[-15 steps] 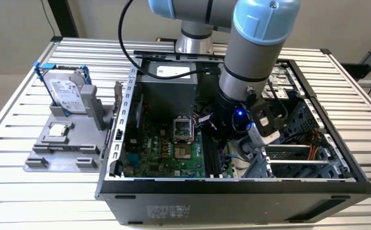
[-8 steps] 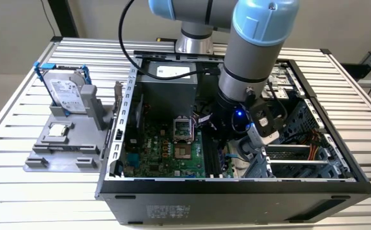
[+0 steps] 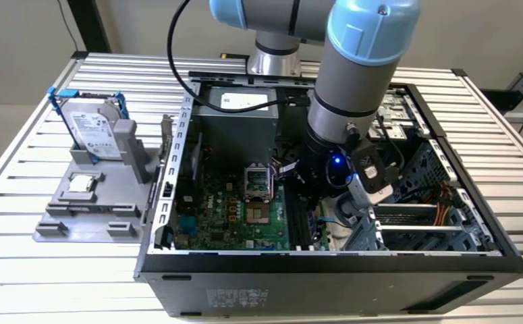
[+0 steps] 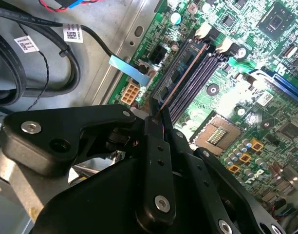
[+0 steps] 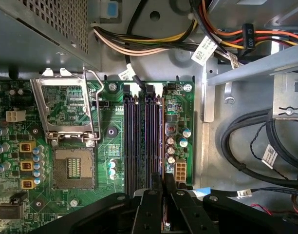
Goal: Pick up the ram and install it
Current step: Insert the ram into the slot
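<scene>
Pinching the ram (image 4: 184, 73) edge-on, the hand (image 4: 156, 113) holds it (fingers clenched) over the motherboard's (image 5: 110, 122) slots.

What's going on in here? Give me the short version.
A robot arm's black gripper is down inside the open black computer case. Its fingers are closed on the thin, flat ram stick, seen edge-on and lined up along the dark memory slots on the green motherboard, at the slot nearest the board's edge. Whether the stick is fully seated cannot be told.
</scene>
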You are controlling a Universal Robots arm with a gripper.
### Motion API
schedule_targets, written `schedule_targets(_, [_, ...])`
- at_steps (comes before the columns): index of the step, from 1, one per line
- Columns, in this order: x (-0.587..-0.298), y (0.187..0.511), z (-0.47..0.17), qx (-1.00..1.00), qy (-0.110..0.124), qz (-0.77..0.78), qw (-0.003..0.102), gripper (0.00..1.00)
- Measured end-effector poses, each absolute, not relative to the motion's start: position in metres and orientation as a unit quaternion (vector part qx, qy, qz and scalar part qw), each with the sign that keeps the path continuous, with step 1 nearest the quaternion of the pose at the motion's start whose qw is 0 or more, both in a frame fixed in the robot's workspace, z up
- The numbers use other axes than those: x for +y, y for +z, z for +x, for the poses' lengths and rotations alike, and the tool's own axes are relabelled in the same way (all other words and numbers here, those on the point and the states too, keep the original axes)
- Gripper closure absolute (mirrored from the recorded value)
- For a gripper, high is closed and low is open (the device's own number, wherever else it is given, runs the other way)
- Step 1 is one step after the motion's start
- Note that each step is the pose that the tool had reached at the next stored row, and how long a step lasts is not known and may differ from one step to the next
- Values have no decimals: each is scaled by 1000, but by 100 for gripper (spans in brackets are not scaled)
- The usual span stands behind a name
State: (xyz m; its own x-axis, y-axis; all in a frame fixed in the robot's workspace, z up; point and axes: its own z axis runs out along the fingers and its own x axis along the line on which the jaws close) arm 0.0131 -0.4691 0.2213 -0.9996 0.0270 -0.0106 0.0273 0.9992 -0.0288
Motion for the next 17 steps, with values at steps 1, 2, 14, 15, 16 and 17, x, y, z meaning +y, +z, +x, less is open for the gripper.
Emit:
schedule_targets(1, [-469, 221, 13, 1000, -14, 14, 5, 100])
schedule_targets(2, [-469, 221, 13, 1000, -15, 13, 5, 100])
schedule_targets(14, [-469, 218, 12, 1000, -16, 13, 3, 100])
schedule_targets(15, [-469, 218, 12, 1000, -16, 13, 3, 100])
schedule_targets(16, [-469, 218, 12, 1000, -16, 13, 3, 100])
schedule_targets(17, [-469, 218, 12, 1000, -16, 13, 3, 100])
